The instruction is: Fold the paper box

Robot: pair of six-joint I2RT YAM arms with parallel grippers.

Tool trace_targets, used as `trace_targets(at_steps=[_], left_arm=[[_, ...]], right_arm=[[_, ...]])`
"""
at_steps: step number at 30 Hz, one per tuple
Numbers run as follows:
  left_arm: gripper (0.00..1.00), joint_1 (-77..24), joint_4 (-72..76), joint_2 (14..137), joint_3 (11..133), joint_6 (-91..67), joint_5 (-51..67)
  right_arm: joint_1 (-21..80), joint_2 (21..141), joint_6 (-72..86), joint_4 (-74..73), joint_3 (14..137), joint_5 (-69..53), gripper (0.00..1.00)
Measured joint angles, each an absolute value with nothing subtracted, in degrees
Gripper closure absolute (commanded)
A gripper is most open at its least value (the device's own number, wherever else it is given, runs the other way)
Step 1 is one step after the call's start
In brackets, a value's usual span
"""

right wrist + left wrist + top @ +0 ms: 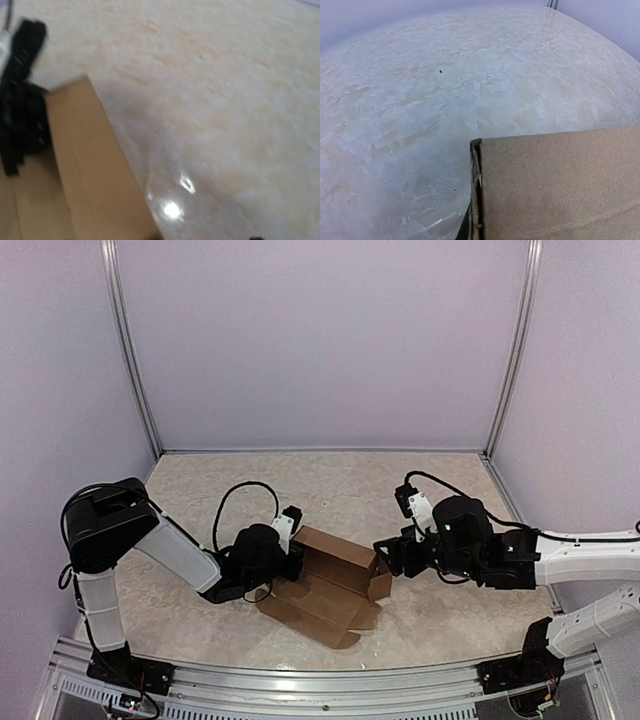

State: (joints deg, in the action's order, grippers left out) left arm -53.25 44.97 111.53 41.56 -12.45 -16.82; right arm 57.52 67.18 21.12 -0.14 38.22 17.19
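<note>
The paper box (pixel 330 592) is brown cardboard lying partly folded at the table's middle, with its back and side walls raised and its front flaps flat. My left gripper (pixel 296 562) is shut on the box's left wall. In the left wrist view the doubled wall edge (pixel 476 192) stands upright beside one dark finger (pixel 463 230), and the wall's face (pixel 555 185) fills the lower right. My right gripper (pixel 388 557) hovers at the box's right end, open and holding nothing. The right wrist view is blurred and shows a box wall (pixel 85 160) at the left, with no fingers in sight.
The tabletop (pixel 425 468) is a mottled beige, with purple walls and metal posts behind and at the sides. A metal rail (pixel 320 680) runs along the near edge. The left arm's black gripper (pixel 22 100) appears at the far left of the right wrist view.
</note>
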Motion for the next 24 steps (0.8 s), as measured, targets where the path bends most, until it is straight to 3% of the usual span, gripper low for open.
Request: trace_targets(at_steps=[15,20,24], left_arm=[[1.0,-53.7,41.7,110.0,41.4,-14.8,-19.8],[1.0,-54.2,41.1,109.8,41.4,-14.8,-20.3],[1.0,-54.6,40.5,109.5,41.4,-14.8,-20.6]], right_arm=[[55.3,62.9,20.8,-0.4,27.1,9.1,0.26],[54.9,66.0,20.3,3.7,25.9,6.8,0.36],[54.8,69.9,19.5,7.6,25.9,4.9,0.38]])
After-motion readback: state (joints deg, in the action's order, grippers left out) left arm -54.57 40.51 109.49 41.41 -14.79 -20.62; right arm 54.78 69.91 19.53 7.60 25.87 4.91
